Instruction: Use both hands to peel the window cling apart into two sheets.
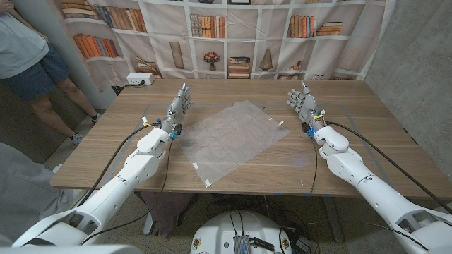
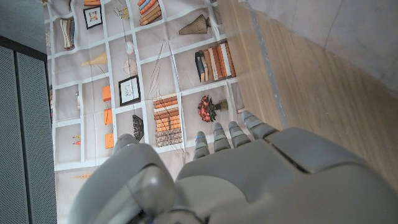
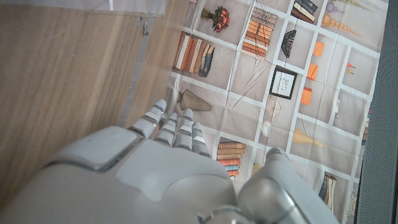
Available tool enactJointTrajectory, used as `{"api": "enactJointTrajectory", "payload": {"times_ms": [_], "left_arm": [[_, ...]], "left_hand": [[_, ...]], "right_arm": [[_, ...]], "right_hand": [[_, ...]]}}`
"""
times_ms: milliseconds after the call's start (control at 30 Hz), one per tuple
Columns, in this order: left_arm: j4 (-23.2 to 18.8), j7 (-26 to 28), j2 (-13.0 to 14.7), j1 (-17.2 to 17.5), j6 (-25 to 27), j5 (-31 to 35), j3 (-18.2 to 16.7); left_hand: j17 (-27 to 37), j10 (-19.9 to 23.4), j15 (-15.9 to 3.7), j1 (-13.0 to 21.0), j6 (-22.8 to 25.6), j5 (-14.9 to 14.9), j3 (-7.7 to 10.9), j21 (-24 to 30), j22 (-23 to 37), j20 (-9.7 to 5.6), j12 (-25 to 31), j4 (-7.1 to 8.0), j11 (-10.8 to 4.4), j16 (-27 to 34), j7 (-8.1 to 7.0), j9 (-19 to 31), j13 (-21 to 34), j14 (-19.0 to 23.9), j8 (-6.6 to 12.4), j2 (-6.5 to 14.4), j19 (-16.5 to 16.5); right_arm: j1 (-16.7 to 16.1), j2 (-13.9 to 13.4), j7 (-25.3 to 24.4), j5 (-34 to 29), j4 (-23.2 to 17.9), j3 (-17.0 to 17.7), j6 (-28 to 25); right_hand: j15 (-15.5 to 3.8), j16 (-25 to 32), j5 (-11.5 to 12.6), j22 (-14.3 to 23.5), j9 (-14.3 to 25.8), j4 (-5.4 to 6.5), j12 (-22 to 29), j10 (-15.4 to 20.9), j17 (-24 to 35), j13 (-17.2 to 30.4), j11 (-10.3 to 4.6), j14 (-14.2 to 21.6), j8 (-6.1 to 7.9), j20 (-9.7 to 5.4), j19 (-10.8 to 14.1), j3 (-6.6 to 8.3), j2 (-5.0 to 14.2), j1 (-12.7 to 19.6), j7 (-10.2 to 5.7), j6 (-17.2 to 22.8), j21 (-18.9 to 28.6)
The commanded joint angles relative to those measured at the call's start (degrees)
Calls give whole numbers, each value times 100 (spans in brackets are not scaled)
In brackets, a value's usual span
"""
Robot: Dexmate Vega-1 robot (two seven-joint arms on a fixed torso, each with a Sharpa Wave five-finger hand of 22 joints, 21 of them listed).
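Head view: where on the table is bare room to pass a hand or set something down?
Bare wood lies along the far edge behind the window cling, right of the right hand, and at the table front corners. The middle is taken by the cling, flanked by the left hand.

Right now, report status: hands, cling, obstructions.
Left hand and right hand open, holding nothing. Window cling flat on the table between them, untouched, unpeeled. Nothing on it.

I stand in a staged test room, not a home: behind my wooden table (image 1: 353,152) hangs a creased bookshelf-print backdrop (image 1: 233,35), flanked by a bare grey wall (image 1: 417,63) and a person (image 1: 32,60).
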Motion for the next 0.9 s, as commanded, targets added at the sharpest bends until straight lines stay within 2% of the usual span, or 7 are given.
{"api": "enactJointTrajectory", "payload": {"times_ms": [33,167,200,267,333,633,900], "left_arm": [[-26,-72,17,58,-18,-83,-32],[-49,-139,44,103,-219,-33,-61],[-43,-129,41,118,-183,-63,-67],[-58,-65,11,175,-102,-147,-91],[-45,-126,-15,211,-165,-211,-117],[-116,-209,89,186,-111,-163,-89],[-376,-30,118,242,-24,-69,-53]], "left_hand": [[30,-16,-62,50,1,30,6,19,24,11,19,1,-37,25,-29,6,25,-68,24,3,31],[31,-14,-58,67,8,23,12,19,24,18,17,-6,-26,24,-32,6,25,-77,22,14,24],[31,-15,-54,71,14,21,13,18,24,25,17,-7,-31,23,-28,6,25,-79,23,16,20],[31,-8,-56,77,22,18,15,18,24,25,18,-10,-34,24,-32,6,25,-80,25,20,18],[31,-5,-52,85,39,14,17,17,25,26,19,-13,-32,26,-29,6,25,-79,29,25,12],[32,23,-69,109,64,-1,22,20,25,21,25,-23,-23,24,-35,5,25,-95,29,38,6],[34,336,-101,152,133,-44,21,29,26,17,123,-40,-38,35,-22,4,29,-98,31,61,-2]], "right_arm": [[47,58,69,55,29,-44,-70],[49,-11,-31,-90,-83,-95,-132],[48,2,-15,-87,-71,-95,-97],[16,1,-69,-91,-141,-92,-118],[-24,-32,-162,-166,-245,-102,-127],[-287,-347,-826,-630,-1002,-150,-545],[-480,-625,-1242,-957,-1560,-203,-1053]], "right_hand": [[13,31,21,13,8,-7,37,72,9,30,2,39,36,-13,45,31,8,60,55,4,31],[-15,20,21,13,8,-11,38,76,8,30,-2,13,34,-40,16,31,16,65,47,3,22],[-187,22,22,10,8,-26,52,112,2,30,-72,29,34,-126,31,38,40,88,-33,7,31],[-263,33,20,7,7,-56,91,218,-6,32,-119,81,35,-185,53,38,45,122,-153,12,39],[-195,28,19,6,8,-76,121,296,-8,35,-62,82,29,-148,31,38,46,145,-178,-4,31],[-72,98,8,12,26,-210,461,1056,15,150,-204,375,92,-8,1,47,63,305,-246,107,39],[-98,123,0,17,31,-300,542,1177,23,207,-214,534,187,58,129,63,56,420,-336,377,86]]}}
